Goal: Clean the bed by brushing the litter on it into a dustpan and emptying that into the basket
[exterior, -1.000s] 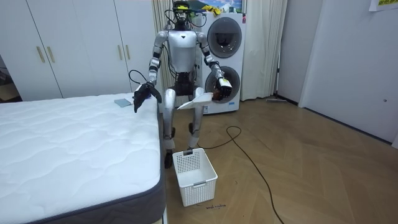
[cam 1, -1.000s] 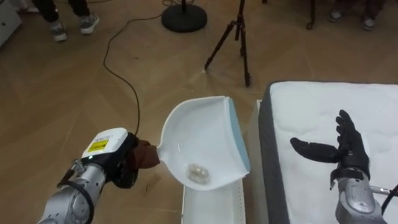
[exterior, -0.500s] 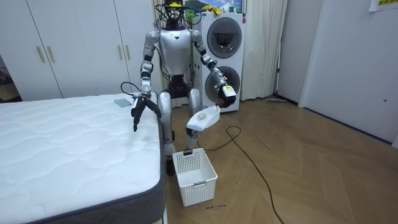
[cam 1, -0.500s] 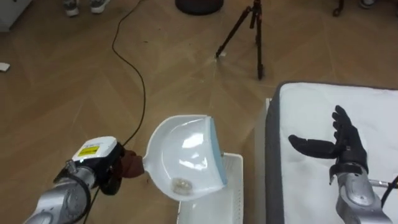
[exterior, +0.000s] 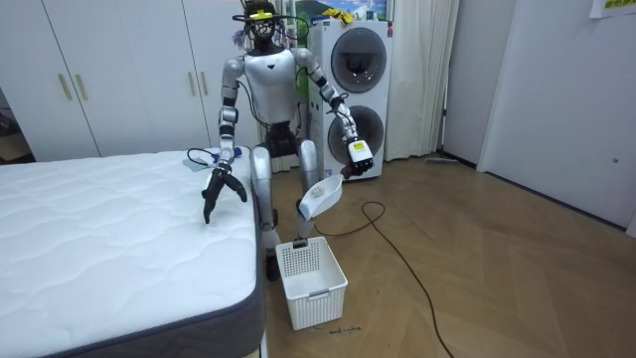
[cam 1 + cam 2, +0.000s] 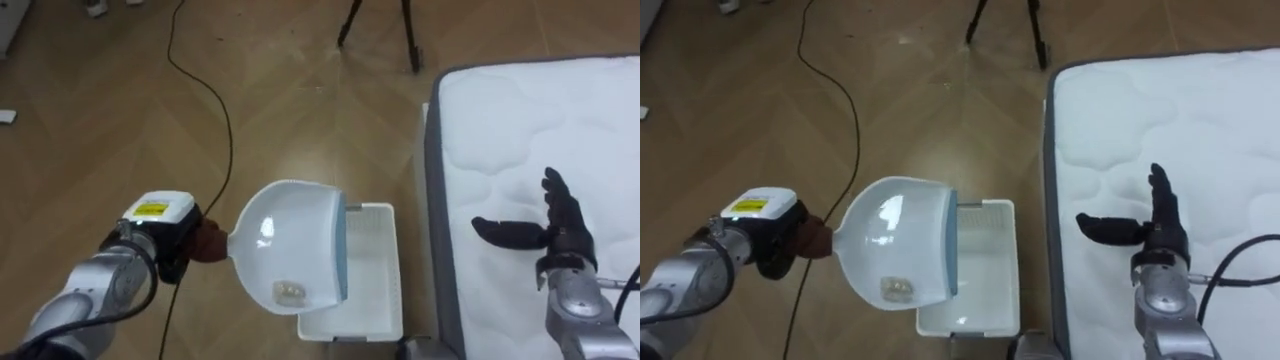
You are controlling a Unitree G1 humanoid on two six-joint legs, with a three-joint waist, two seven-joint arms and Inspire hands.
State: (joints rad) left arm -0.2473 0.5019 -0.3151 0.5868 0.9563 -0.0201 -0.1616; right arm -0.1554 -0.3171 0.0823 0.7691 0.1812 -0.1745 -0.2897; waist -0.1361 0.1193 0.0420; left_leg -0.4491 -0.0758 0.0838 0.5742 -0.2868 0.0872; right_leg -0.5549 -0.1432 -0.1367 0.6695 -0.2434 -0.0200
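My left hand (image 6: pixel 165 245) is shut on the brown handle (image 6: pixel 210 243) of a white dustpan (image 6: pixel 290 250). The pan hangs tilted above the left rim of a white slatted basket (image 6: pixel 375 290) on the floor. A small pale scrap (image 6: pixel 290 292) lies by the pan's near side. My right hand (image 6: pixel 555 232) hovers open over the white mattress of the bed (image 6: pixel 540 120), holding nothing. In the room view I stand at the bed's corner, with the dustpan (image 5: pixel 320 197) over the basket (image 5: pixel 311 280) and the right hand (image 5: pixel 219 187) above the bed (image 5: pixel 109 239).
The basket stands close against the bed's grey side. Tripod legs (image 6: pixel 410 40) stand on the wooden floor beyond it. A small bluish item (image 5: pixel 196 159) lies on the bed's far corner. Stacked washing machines (image 5: pixel 356 89) and white wardrobes (image 5: pixel 119 75) line the wall behind me.
My left hand has lowered the dustpan and tipped it further over the basket, and the scrap has stayed by its near side. My right hand has sunk nearer the mattress. The head camera has tilted down.
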